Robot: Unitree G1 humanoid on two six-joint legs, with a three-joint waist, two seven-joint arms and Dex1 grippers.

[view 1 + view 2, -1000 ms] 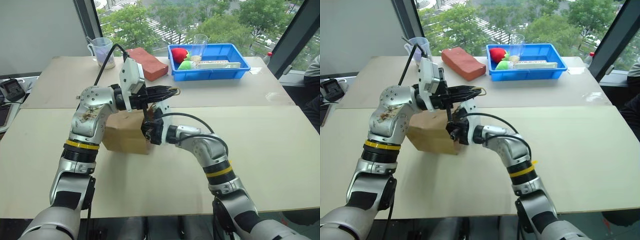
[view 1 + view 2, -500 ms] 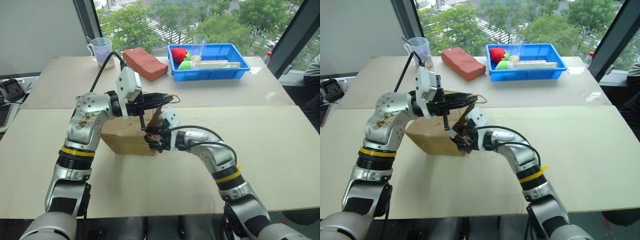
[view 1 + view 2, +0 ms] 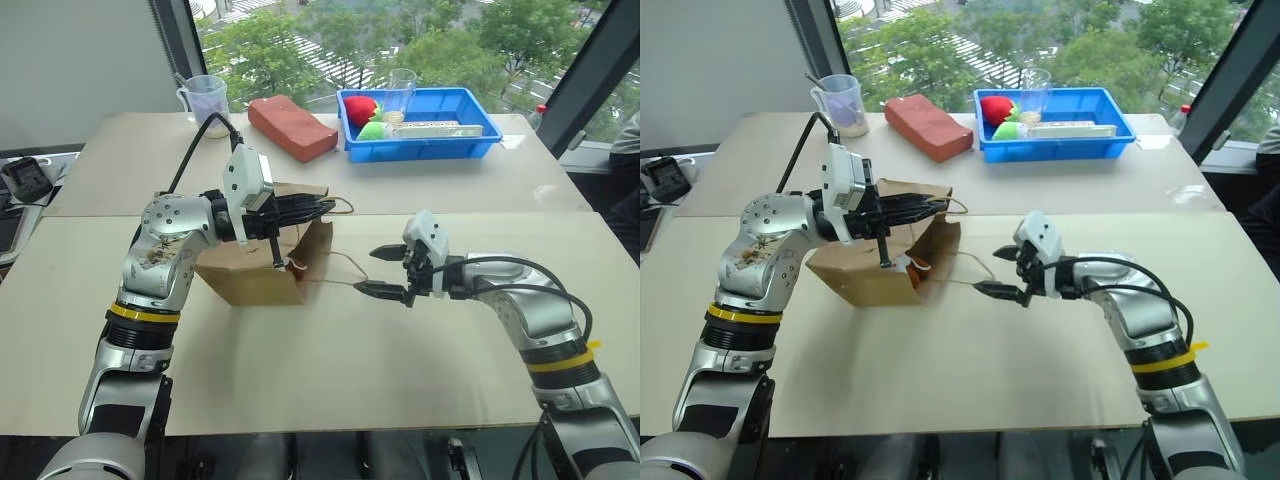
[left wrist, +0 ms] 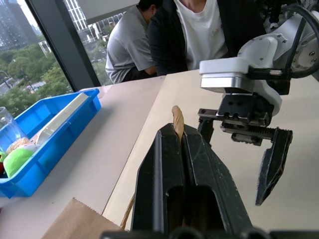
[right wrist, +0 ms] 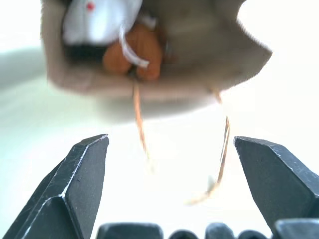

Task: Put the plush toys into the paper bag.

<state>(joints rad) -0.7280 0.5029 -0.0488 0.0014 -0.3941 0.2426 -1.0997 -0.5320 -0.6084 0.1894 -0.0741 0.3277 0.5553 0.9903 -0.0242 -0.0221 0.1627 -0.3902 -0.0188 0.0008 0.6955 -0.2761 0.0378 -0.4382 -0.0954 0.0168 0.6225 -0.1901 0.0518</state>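
Fingers of the left gripper point(image 3: 318, 208) clamp the paper bag point(image 3: 262, 272) by its cord handle; beside the bag's mouth, the right gripper point(image 3: 385, 271) hangs spread, empty.

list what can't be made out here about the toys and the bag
- Toys: blurred in the right wrist view; white and orange shapes inside the bag, kind unclear.
- Head views: bag walls hide most of the toys.
- Left end effector: its closed fingers hide most of what it pinches, apparently the bag's cord handle.

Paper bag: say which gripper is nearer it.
Left. The left gripper is shut on the paper bag's cord handle; the right gripper hangs open, clear of its mouth, beside it.
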